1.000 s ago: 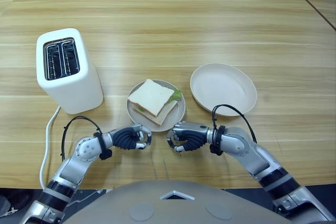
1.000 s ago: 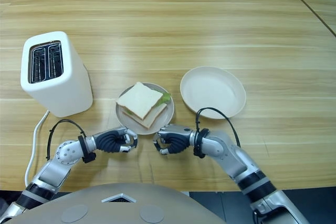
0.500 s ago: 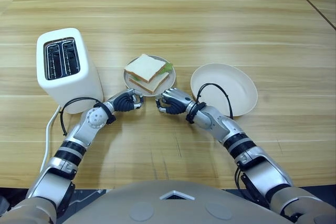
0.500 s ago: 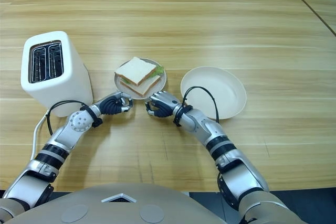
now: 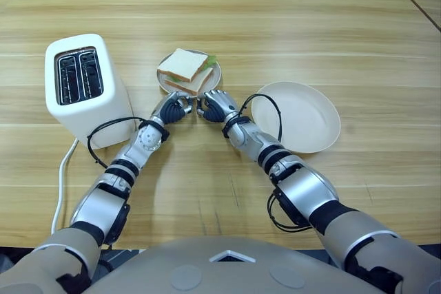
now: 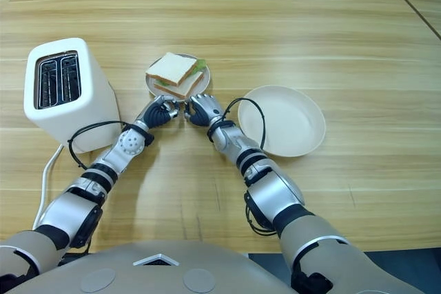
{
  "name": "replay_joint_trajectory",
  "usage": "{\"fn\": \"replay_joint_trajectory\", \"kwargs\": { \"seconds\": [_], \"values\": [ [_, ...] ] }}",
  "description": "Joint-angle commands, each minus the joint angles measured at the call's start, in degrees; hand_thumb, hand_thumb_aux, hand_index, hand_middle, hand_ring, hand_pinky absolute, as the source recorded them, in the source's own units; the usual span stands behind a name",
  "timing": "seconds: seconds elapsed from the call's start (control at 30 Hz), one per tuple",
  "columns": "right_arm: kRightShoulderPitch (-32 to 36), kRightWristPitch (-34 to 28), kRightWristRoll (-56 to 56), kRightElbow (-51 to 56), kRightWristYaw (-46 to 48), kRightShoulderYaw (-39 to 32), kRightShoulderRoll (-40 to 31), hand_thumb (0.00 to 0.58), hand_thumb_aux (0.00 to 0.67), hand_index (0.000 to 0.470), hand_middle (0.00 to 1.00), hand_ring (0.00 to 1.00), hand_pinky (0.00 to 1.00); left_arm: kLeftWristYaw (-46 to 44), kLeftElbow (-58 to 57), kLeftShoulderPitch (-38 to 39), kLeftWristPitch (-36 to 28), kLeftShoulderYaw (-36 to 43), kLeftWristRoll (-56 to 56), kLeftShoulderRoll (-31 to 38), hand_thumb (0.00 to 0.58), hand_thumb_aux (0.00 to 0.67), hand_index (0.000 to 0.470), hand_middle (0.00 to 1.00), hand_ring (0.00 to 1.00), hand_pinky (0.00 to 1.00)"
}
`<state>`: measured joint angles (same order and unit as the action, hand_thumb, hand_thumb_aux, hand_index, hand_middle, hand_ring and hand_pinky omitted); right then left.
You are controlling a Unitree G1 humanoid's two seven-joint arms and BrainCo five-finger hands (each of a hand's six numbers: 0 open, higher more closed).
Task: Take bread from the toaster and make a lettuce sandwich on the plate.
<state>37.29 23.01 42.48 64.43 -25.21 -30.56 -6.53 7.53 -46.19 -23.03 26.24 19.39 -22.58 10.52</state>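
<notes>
Both arms have stretched out from the near edge of the table [image 5: 310,25], and the plate [image 5: 214,79] has gone with them. A second ago it lay close to the near edge, level with the toaster's base. It now sits further toward the far edge, level with the toaster's slots. The toaster and the cream dish have kept their places.

The sandwich [image 5: 182,65] rests on the plate, with two slices of white bread stacked slightly askew. A leaf of lettuce [image 5: 209,60] pokes out at the far right corner.

The left hand [image 5: 175,107] and the right hand [image 5: 213,106] lie side by side, just short of the plate's near rim. The fingers of each are curled together into a loose fist, with the knuckles toward the plate. The two hands nearly touch one another. Whether either one presses on the rim cannot be told from here.

The white toaster [image 5: 83,91] stands upright toward the left edge of the table, its two slots facing up. Its white cord [image 5: 63,170] trails back toward the near edge. The cream dish [image 5: 296,116] lies to the right of the right forearm, apart from the plate and nearer the near edge than it.
</notes>
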Motion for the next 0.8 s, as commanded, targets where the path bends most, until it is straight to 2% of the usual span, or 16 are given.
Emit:
{"fn": "replay_joint_trajectory", "kwargs": {
  "seconds": [0.03, 0.07, 0.2, 0.33, 0.53, 0.8],
  "values": [
    [-5.41, 2.68, -0.61, -7.72, -1.51, -0.1, -2.21, 0.0, 0.0, 0.0, 0.0, 0.0, 0.0, 2.59, 13.94, 8.93, 2.02, -2.14, 0.27, 0.99, 0.0, 0.0, 0.0, 0.03, 0.03, 0.03],
    [-7.3, 3.28, -0.86, -10.82, -1.49, 0.12, -2.91, 0.0, 0.0, 0.0, 0.0, 0.0, 0.0, 2.77, 17.62, 11.25, 2.0, -2.61, 0.34, 1.19, 0.0, 0.0, 0.0, 0.0, 0.0, 0.0],
    [-14.57, 3.75, -1.7, -23.17, -0.12, 1.52, -6.17, 0.0, 0.0, 0.0, 0.0, 0.0, 0.0, 2.51, 27.59, 18.74, 0.79, -5.03, 1.4, 2.04, 0.0, 0.0, 0.0, 0.0, 0.0, 0.0],
    [-21.1, 3.31, -2.09, -32.56, 1.61, 2.97, -9.37, 0.0, 0.0, 0.0, 0.0, 0.0, 0.0, 4.78, 29.34, 22.31, -2.91, -12.05, 4.95, 1.91, 0.0, 0.0, 0.0, 0.0, 0.0, 0.0],
    [-26.19, 3.74, -2.79, -39.92, 2.76, 5.46, -12.02, 0.0, 0.0, 0.0, 0.0, 0.0, 0.0, 7.32, 29.42, 27.59, -3.69, -17.77, 5.41, 2.92, 0.0, 0.0, 0.0, 0.0, 0.0, 0.0],
    [-28.04, 4.68, -1.64, -41.91, 2.15, 5.9, -12.81, 0.0, 0.0, 0.0, 0.0, 0.0, 0.0, 11.38, 32.24, 37.04, -1.28, -21.97, 4.82, 1.09, 0.0, 0.0, 0.0, 0.0, 0.0, 0.0]
  ]
}}
